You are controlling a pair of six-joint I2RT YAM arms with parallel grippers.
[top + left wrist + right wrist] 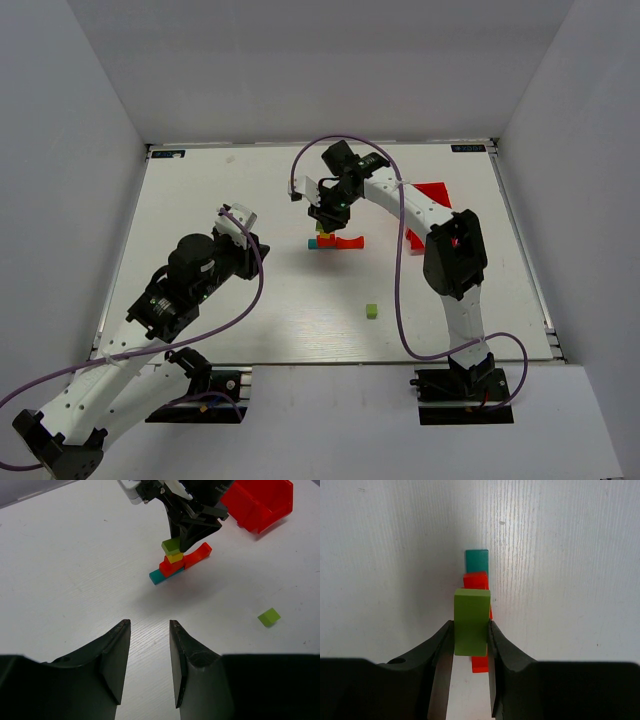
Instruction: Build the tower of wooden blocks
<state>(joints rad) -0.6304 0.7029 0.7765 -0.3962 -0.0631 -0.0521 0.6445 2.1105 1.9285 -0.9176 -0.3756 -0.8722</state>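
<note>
Right gripper (470,626) clamps a lime-green block (471,607) directly above the wood block tower (476,580), whose teal bar (477,559) points straight ahead of the wrist. Left gripper (148,625), half-open and empty, sits well apart.

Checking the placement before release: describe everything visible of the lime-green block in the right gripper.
The lime-green block is a small painted piece, wooden by its look. From above it is oblong, with flat faces and crisp edges, matte and unmarked. The right gripper pinches its two long sides. It is held roughly level directly over the tower, right above the yellow cube. Whether it rests on that cube cannot be told.
</note>
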